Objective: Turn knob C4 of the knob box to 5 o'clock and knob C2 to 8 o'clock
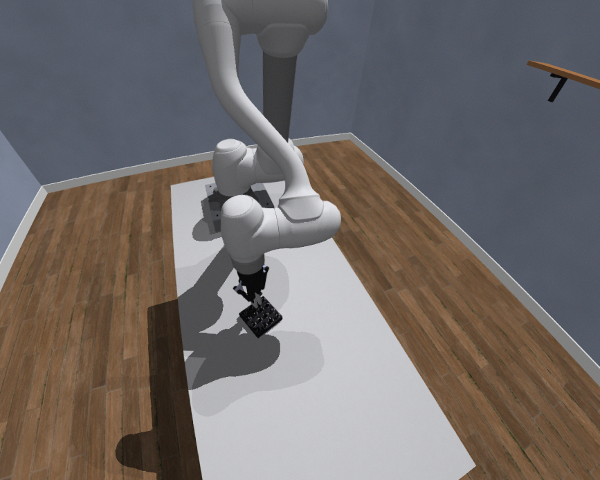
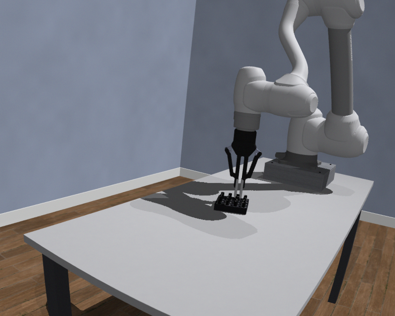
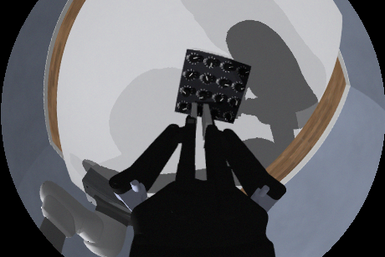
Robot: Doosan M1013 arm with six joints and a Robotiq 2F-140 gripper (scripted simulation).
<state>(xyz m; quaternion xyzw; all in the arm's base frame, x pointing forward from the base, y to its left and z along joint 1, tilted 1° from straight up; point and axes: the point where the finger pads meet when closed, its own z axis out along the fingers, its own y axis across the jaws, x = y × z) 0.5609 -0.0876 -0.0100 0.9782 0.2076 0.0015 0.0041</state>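
The black knob box [image 1: 261, 317] stands on its feet on the white table, below the arm's wrist. It also shows in the exterior view [image 2: 231, 204] and in the wrist view [image 3: 213, 85]. My gripper [image 2: 238, 194] points straight down, and its two fingers stand close together on one knob near the box's edge on the arm's side. In the wrist view the fingertips cover that knob at the box's near edge. The fingers hide the knob's white line. The printed names are too small to read, so I cannot tell which knob it is.
The arm's grey base block [image 2: 298, 173] stands on the table behind the box. A wooden wall shelf [image 1: 574, 77] hangs high on the right wall, far from the table.
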